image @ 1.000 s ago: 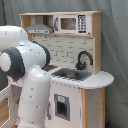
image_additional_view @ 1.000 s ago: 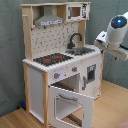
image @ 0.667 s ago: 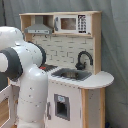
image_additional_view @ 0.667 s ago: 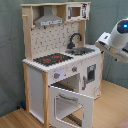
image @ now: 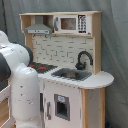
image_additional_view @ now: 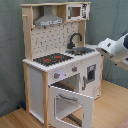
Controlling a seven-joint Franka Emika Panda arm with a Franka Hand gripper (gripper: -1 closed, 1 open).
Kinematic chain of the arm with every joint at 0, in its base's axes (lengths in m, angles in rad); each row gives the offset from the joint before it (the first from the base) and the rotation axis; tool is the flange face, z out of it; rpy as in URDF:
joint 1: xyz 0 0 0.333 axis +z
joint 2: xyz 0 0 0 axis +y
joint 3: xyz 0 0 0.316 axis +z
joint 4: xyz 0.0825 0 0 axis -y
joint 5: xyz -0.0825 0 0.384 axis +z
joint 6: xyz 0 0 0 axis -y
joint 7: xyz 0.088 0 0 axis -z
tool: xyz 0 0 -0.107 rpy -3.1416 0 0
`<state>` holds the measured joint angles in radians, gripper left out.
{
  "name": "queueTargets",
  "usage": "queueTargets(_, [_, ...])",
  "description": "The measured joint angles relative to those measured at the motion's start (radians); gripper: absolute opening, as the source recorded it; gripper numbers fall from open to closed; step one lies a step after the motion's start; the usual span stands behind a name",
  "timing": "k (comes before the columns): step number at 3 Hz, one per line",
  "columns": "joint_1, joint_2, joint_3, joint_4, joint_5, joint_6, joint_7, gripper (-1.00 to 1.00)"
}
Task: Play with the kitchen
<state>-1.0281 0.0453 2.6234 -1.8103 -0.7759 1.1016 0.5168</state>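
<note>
My arm [image_additional_view: 116, 47] hangs at the second exterior view's right, just beside the toy kitchen [image_additional_view: 60, 70]; can't tell what my gripper is doing. Nearest, the oven door [image_additional_view: 70, 105] hangs open. Behind it come the hob [image_additional_view: 52, 59], sink [image_additional_view: 85, 50], faucet [image_additional_view: 74, 39] and hood [image_additional_view: 49, 20]. I judge this the approach step; next I must reach a part.

No legible text, brand, number or sign in either exterior view, kitchen [image_additional_view: 60, 65] panels unmarked, microwave keypad [image: 82, 23] at upper right in the first exterior view showing small marks too blurred to read, hob [image_additional_view: 52, 58] showing only red rings
</note>
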Motion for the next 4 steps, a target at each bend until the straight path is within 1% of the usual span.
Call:
queueTargets(1, [-0.001, -0.072, -0.014, 0.052, -0.038, 0.002, -0.043, 1.0])
queueTargets(2, [-0.007, -0.153, -0.024, 0.124, -0.082, 0.002, -0.101, 1.0])
queueTargets(4, [-0.016, -0.284, -0.026, 0.238, -0.15, -0.004, -0.182, 1.0])
